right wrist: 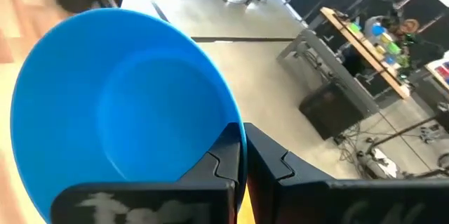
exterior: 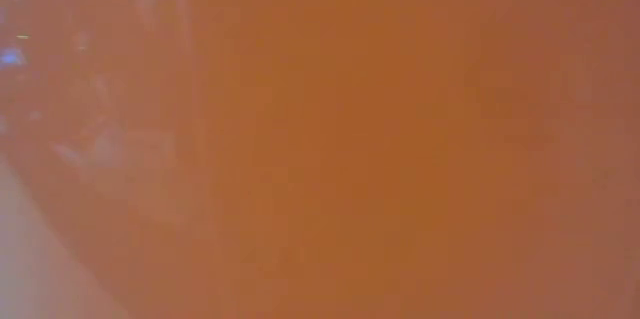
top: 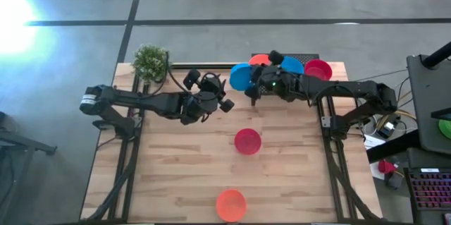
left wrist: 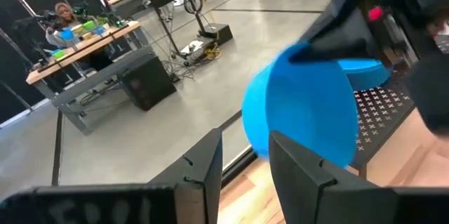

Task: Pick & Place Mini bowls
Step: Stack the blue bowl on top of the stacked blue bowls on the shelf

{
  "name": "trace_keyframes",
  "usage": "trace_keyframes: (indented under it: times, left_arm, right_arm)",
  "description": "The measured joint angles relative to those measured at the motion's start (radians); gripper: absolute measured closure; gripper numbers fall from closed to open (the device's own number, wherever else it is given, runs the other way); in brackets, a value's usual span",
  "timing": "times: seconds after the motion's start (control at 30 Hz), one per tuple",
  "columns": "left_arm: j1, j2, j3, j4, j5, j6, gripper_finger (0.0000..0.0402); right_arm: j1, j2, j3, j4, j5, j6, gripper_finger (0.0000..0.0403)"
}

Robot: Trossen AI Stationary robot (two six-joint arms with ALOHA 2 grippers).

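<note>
**Operator:** What was the right gripper [right wrist: 242,161] holding, and why at that angle?

**Technician:** Its fingers were pressed together on the rim of a blue mini bowl [right wrist: 123,104], one finger inside the wall and one outside. A rim pinch suits a shallow bowl, since the body appears too wide to span. The bowl hung tilted, clear of the table [top: 176,168], just ahead of the black mesh rack [left wrist: 382,104] where other bowls [top: 317,68] sat.

**Operator:** And the left gripper [left wrist: 245,161]?

**Technician:** Its fingers stood apart with nothing between them, the blue bowl directly ahead and close. It had probably just handed the bowl over, though that is a judgement.

**Operator:** Where were the other bowls?

**Technician:** A red bowl [top: 247,141] lay on the table, below both grippers in the high view. An orange bowl [top: 231,204] lay further off at the table edge, apparently blocking the low view.

**Operator:** The potted plant [top: 151,62]?

**Technician:** Behind the left arm, well apart.
</note>
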Motion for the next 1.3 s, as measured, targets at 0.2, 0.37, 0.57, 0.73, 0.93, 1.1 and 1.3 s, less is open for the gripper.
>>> trace_keyframes:
  times: [0.2, 0.37, 0.57, 0.73, 0.93, 1.1, 1.3]
  left_arm:
    - [0.000, -0.001, 0.000, -0.006, 0.003, 0.000, 0.0289]
    - [0.000, -0.001, 0.000, -0.007, 0.005, 0.000, 0.0289]
    - [0.001, -0.001, 0.000, -0.006, 0.006, 0.000, 0.0289]
    - [0.001, -0.001, 0.000, -0.006, 0.006, 0.000, 0.0289]
    - [0.001, -0.001, 0.000, -0.006, 0.006, 0.000, 0.0289]
    - [0.001, -0.001, 0.000, -0.006, 0.007, 0.000, 0.0289]
    - [0.001, -0.001, 0.000, -0.006, 0.007, 0.000, 0.0289]
  right_arm:
    - [-0.047, -0.103, 0.000, -0.046, -0.004, 0.071, 0.0395]
    - [-0.163, -0.215, 0.012, -0.197, -0.115, 0.252, 0.0395]
    - [-0.372, -0.286, 0.054, -0.410, -0.341, 0.447, 0.0395]
    - [-0.543, -0.275, 0.073, -0.547, -0.500, 0.513, 0.0394]
    - [-0.667, -0.227, 0.073, -0.667, -0.540, 0.523, 0.0394]
    - [-0.709, -0.193, 0.073, -0.677, -0.551, 0.498, 0.0394]
    - [-0.720, -0.170, 0.073, -0.740, -0.558, 0.508, 0.0394]
